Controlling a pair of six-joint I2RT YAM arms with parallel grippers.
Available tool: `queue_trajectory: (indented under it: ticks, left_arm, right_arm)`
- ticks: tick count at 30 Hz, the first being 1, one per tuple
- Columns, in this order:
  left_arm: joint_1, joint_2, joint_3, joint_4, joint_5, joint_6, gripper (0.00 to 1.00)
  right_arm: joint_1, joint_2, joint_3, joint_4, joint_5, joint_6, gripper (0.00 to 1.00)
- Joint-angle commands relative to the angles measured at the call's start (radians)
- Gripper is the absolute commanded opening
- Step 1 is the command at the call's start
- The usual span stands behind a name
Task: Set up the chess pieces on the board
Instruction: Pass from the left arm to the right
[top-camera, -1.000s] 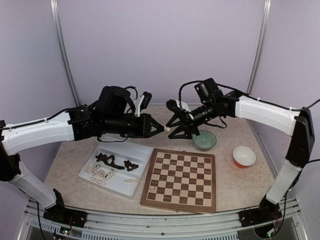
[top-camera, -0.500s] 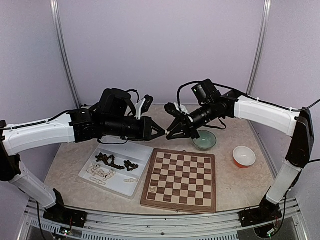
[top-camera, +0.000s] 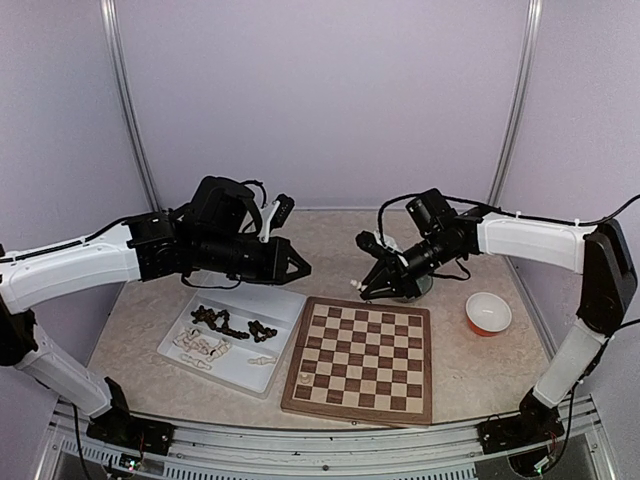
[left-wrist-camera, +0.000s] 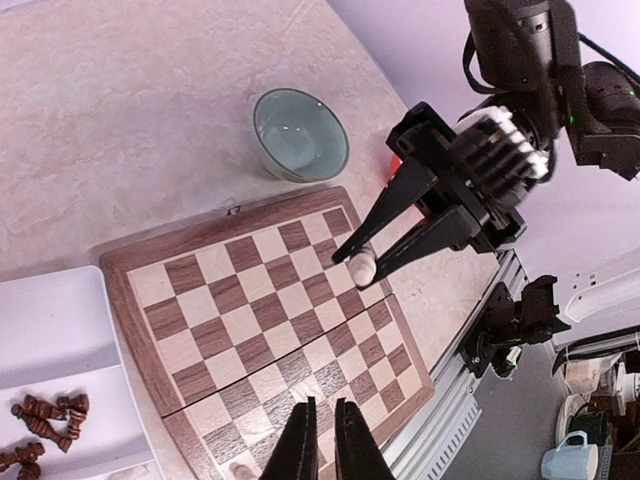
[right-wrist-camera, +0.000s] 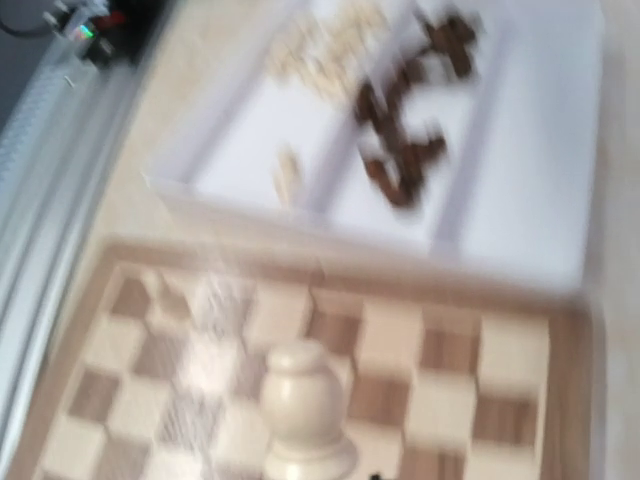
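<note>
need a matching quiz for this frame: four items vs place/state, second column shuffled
Column A
1. left tool
2. right tool
3. dark pieces
4. teal bowl

Column B
a. in the white tray
b. shut on a cream piece
c. shut, holding nothing
d. on the table, just off the board

Pairs: 1-c, 2-b, 3-a, 4-d
</note>
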Motion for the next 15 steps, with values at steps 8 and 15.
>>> queue_trajectory:
  ticks: [8,15]
  left_arm:
    - [-0.006,0.000,-0.010,-0.003,-0.010,0.068,0.24]
    - [-0.063,0.115,-0.006,0.170,0.054,0.069,0.20]
  right_arm:
    - [-0.050,-0.072,-0.091,-0.031,-0.010,-0.042,0.00]
    - [-0.049,-0.052,-0.068,-0.054,-0.062,-0.034,0.00]
